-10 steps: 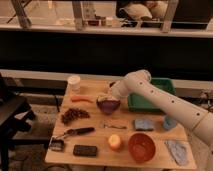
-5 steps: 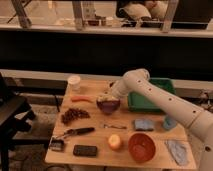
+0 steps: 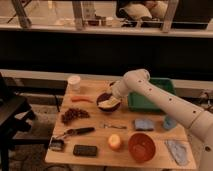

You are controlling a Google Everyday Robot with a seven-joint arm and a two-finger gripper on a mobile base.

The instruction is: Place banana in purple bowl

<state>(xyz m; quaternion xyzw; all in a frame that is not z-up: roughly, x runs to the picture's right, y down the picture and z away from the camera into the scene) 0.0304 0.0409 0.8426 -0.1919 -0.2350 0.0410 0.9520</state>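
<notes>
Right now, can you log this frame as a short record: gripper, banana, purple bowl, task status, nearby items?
gripper: gripper at the purple bowl's right rim, arm reaching in from the right
banana: banana pale, at the bowl's opening directly below the gripper
purple bowl: purple bowl upright, mid-table, left of the green tray
task status: banana looks to be in the bowl; release cannot be told
nearby items: carrot and white cup to the left; orange-red bowl near the front edge
</notes>
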